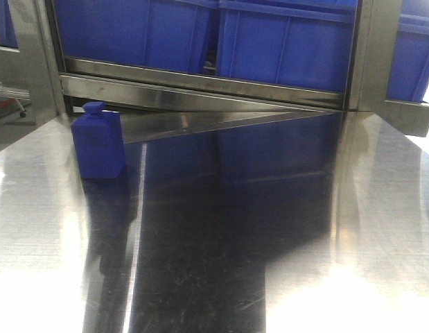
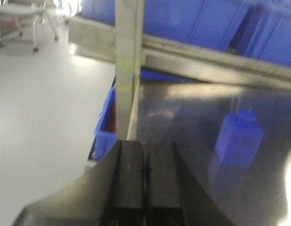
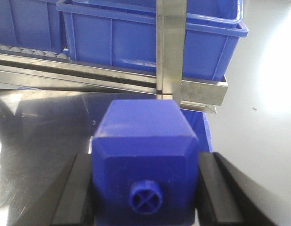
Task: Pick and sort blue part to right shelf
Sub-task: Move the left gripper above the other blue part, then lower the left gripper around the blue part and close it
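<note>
A block (image 3: 145,141) sits inside the right claw (image 3: 146,188), with the shelf (image 3: 171,47) and its bins (image 3: 112,37) beyond. A second block (image 2: 239,139) stands on the table (image 2: 183,122), ahead and right of the left claw (image 2: 145,174).

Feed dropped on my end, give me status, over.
Left gripper jaws shut, empty. Right gripper shut on blue part, facing right shelf. Second blue part upright on table. Steel post dead ahead.

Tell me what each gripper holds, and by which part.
Right gripper clamps a solid-blue bottle-shaped plastic block by its two flat sides. Left gripper: jaws shut, empty.
</note>
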Motion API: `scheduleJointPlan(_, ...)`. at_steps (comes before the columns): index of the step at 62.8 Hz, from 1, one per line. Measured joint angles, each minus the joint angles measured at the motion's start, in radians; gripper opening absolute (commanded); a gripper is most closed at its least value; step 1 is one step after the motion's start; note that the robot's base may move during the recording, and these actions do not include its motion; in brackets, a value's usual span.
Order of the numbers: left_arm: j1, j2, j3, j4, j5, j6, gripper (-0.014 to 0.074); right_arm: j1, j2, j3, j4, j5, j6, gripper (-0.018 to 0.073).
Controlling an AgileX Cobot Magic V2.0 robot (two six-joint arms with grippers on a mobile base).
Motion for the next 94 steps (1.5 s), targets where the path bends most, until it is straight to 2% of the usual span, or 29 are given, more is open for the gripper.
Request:
scheduleJointPlan(7,-0.004,0.140,-0.086,0.087,0.058,-0.081,0.0141,0.000,0.000,0.000,0.000,0.000,0.000,0.0358)
scheduleJointPlan(12,-0.029,0.234,-0.142,0.155,0.074,-0.147,0.0202,0.000,0.000,0.000,0.000,0.000,0.000,0.0358)
scheduleJointPlan(21,-0.128,0.374,-0.244,0.248,0.090,-0.214,0.0381,0.000,0.000,0.000,0.000,0.000,0.000,0.0358)
scheduleJointPlan(26,-0.189,0.454,-0.314,0.297,0.113,-0.268,0.0450,0.000,0.000,0.000,0.000,0.000,0.000,0.0358)
scheduleJointPlan(39,-0.285,0.683,-0.502,0.354,0.276,-0.390,0.0456,0.000,0.000,0.000,0.000,0.000,-0.001,0.0358)
scheduleJointPlan(53,-0.378,0.892,-0.727,0.340,0.455,-0.424,0.0440,0.000,0.000,0.000,0.000,0.000,-0.001,0.0358)
scheduleJointPlan(64,-0.423,1.032,-0.891,0.259,0.517,-0.424,0.0440,0.000,0.000,0.000,0.000,0.000,-0.001,0.0358)
scheduleJointPlan(78,-0.453,1.150,-1.004,0.160,0.573,-0.424,0.0440,0.000,0.000,0.000,0.000,0.000,-0.002,0.0358)
scheduleJointPlan(87,-0.455,1.248,-1.112,0.113,0.700,-0.342,0.0440,0.000,0.000,0.000,0.000,0.000,-0.002,0.0358)
scheduleJointPlan(94,-0.455,1.301,-1.182,0.104,0.750,-0.314,0.0440,0.000,0.000,0.000,0.000,0.000,-0.002,0.0358)
